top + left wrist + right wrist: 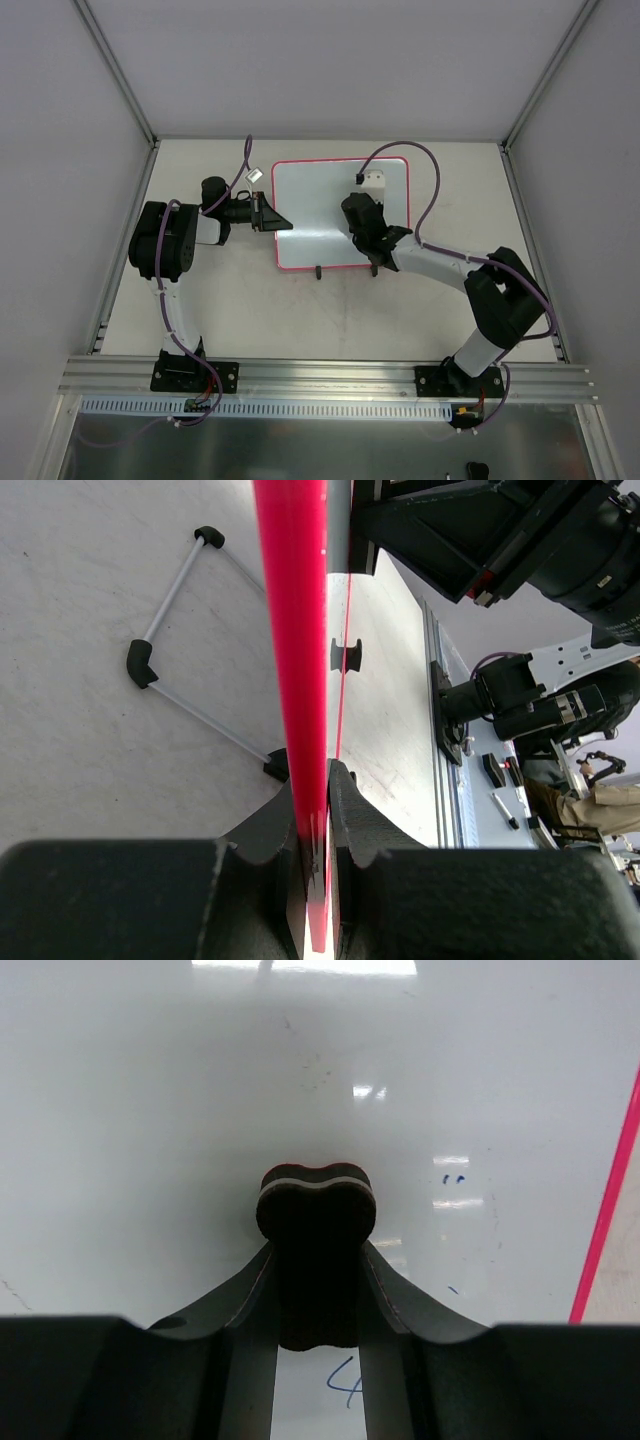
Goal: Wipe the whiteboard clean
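Bright, even overhead light, glare patches on the whiteboard [300, 1080], close fingers [120, 1380] softly blurred.

The whiteboard [320, 215] is glossy white with a hot pink-red frame [295, 680] and a few small blue pen marks [343, 1380]. The eraser [316, 1210] is mostly black, with a thin pale stripe and a dark layer on top. The arms [430, 262] are black and white, with purple cables [432, 190]. The table [330, 310] is off-white.
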